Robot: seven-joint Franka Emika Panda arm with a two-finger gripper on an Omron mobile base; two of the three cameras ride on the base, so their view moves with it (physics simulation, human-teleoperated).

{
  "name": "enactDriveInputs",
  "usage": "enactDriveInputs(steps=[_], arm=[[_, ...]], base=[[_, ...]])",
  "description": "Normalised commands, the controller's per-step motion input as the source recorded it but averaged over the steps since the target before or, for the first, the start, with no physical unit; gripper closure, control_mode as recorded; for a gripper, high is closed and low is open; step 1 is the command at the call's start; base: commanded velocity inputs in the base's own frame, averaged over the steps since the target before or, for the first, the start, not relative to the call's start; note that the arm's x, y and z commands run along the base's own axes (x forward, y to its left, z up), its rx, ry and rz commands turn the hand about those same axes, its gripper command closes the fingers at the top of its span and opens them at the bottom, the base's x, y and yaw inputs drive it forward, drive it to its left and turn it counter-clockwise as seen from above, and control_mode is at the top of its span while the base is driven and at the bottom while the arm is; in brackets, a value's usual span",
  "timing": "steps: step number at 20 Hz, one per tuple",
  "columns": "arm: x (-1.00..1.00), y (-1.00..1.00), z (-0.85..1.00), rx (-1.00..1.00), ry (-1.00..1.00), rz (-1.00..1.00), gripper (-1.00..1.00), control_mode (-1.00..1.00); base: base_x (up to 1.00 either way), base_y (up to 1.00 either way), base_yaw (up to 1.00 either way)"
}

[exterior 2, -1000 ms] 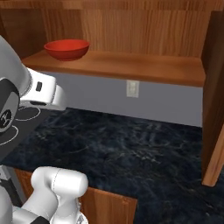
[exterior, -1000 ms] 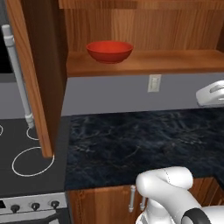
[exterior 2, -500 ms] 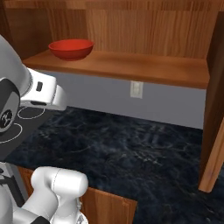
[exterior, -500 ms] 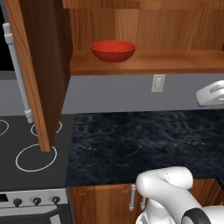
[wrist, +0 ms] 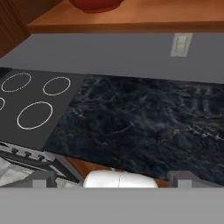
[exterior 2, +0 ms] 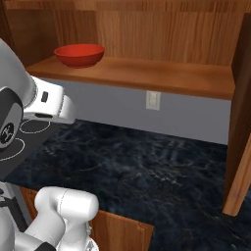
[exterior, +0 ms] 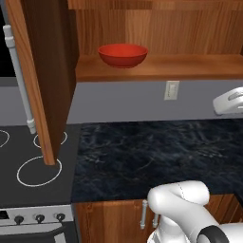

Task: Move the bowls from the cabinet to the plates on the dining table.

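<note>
Left base view, left to right: open cabinet door (exterior: pixel 42 76) is hanging at 9 to 10 o'clock with its silver bar handle (exterior: pixel 19 78) on the outer edge, lower corner sitting over the stove top (exterior: pixel 33 166) with white burner rings at 8 o'clock. Red bowl (exterior: pixel 123 55) is sitting upright on the wooden shelf (exterior: pixel 190 69) of the cabinet at 12 o'clock, near the shelf's left end. White wall outlet (exterior: pixel 171 90) is showing just under the shelf at 1 o'clock. Black marbled counter (exterior: pixel 156 156) is spreading across the centre. A white part of the arm is poking in at 3 o'clock, arm base at 5 o'clock.

Right base view: arm is filling 8 to 9 o'clock, red bowl (exterior 2: pixel 79 54) is sitting at 11 o'clock on the shelf's left end, outlet (exterior 2: pixel 153 100) near centre, second cabinet door (exterior 2: pixel 240 122) is standing at 3 o'clock.

Hand view: burner rings at 9 o'clock, bowl's underside (wrist: pixel 94 4) at 12 o'clock on the shelf edge, outlet at 1 o'clock, counter in the middle. Gripper (wrist: pixel 112 178) is standing released, fingertips (wrist: pixel 41 178) wide apart at 6 o'clock, holding nothing, well apart from the bowl.
</note>
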Motion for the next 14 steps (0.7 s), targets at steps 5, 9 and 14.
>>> enactDriveInputs(steps=[5,9,14], arm=[[0.21,0.0,-0.11,0.01,-0.01,0.01,-1.0,-1.0],[0.34,0.15,0.01,0.01,0.01,-0.04,-1.0,-1.0],[0.15,0.13,0.02,0.1,-0.04,-0.08,-1.0,-1.0]], base=[[0.38,0.0,0.02],[0.0,0.0,0.0],[0.0,0.0,0.0]])
